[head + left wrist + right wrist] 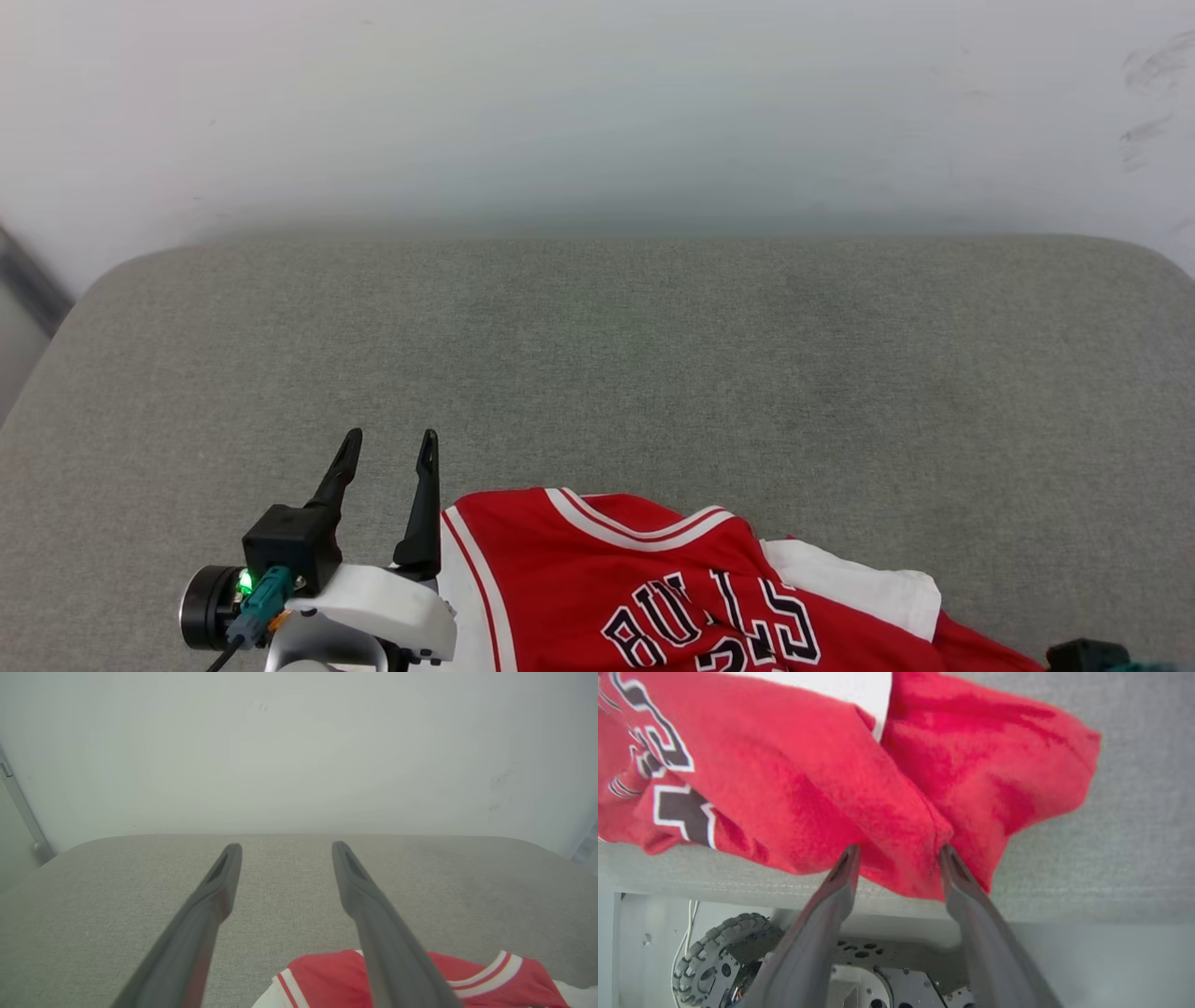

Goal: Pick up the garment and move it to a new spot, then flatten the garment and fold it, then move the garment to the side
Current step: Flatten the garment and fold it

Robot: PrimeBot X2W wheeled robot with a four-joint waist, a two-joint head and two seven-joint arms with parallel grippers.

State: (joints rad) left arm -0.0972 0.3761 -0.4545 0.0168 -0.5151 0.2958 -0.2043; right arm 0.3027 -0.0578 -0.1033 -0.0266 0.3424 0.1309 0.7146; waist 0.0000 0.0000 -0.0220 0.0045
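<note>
Left claw (pixel 391 437) is hanging wide open and empty at lower left, just beside the red garment (pixel 597 569) lying crumpled at the grey worktop's (pixel 653 355) near edge. Left wrist: fingers are spreading over bare worktop. Right wrist: right claw (pixel 899 850) is standing parted, tips touching the garment's overhanging hem, clamping nothing.

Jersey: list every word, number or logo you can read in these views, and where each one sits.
"BULLS": black, white-edged letters across the chest of the jersey, creased mid-word, seen in the head view.
Number below it: cut off by the bottom edge of the head view. The right wrist view gives only folded fragments of black characters, so I cannot read it for sure.
No other text can be made out.
</note>
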